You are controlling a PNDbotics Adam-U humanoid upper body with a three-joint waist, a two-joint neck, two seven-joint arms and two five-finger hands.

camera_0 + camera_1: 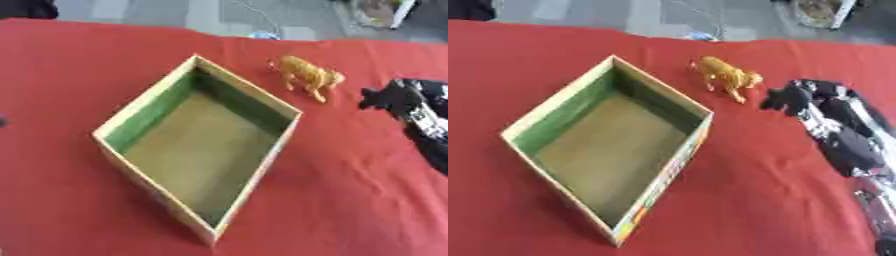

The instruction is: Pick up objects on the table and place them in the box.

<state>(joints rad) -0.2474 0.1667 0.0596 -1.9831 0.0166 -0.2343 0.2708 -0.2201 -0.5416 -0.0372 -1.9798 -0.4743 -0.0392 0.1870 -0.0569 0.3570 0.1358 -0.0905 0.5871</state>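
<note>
While the box (131,117) sits open and holds nothing that we can see, we list the items as follows.

Item one: cardboard box, shallow, set corner-on to us like a diamond, green along its inner walls, with a brownish floor. We judge the open top and low walls suit a drop from above.

Item two: toy tiger (728,77), yellow-orange, standing on its legs on the red tablecloth (350,200), just beyond the box's far right wall and apart from it. It is the only loose object we can see on the cloth, so we take it as the thing to be picked.

Item three: our right hand (798,100), black, entering from the right, fingertips near the tiger's head end but not touching. Whether its fingers are spread or curled we cannot tell. We judge it is placed there to approach the tiger.

Item four: our left hand, not seen in either view.

Edges and room: bare cloth lies between hand and tiger, so the reach looks unobstructed. The tiger stands close to the box's rim, which leaves little room on that side; a grasp from above or from the right seems safer. The table's far edge runs behind the tiger, with grey floor beyond, so a nudge that way could tip it off.
</note>
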